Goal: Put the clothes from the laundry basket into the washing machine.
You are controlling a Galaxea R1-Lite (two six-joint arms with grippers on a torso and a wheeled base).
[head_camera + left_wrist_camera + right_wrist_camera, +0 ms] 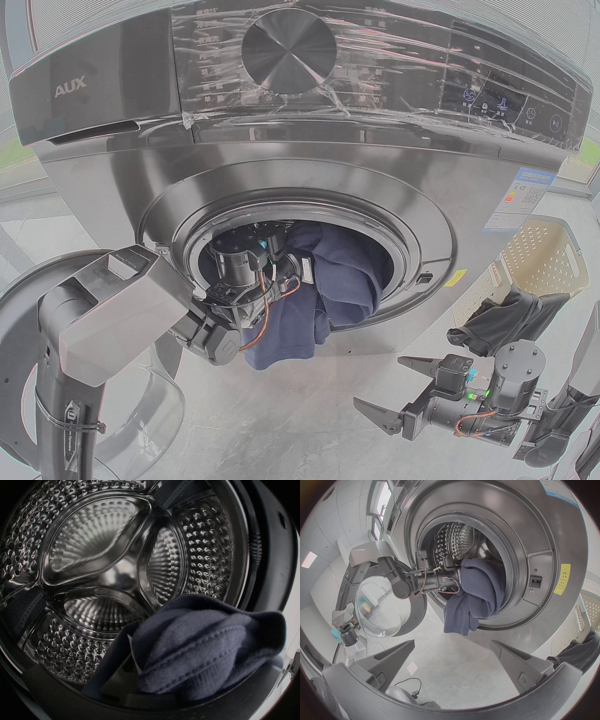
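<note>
The robot's left hand sits inside the round door opening of the washing machine. Its fingers are buried in a navy garment, and it grips the cloth. The navy garment lies over the lower lip of the opening: part rests inside, against the steel drum, and part hangs down outside the front towards the floor. The machine's glass door stands swung open on the left side.

The right hand hovers above the floor before the machine's lower right corner, fingers spread wide, holding nothing. Just beyond it, at the machine's right side, stands the cream perforated laundry basket. A black garment is draped over the near rim of the basket.
</note>
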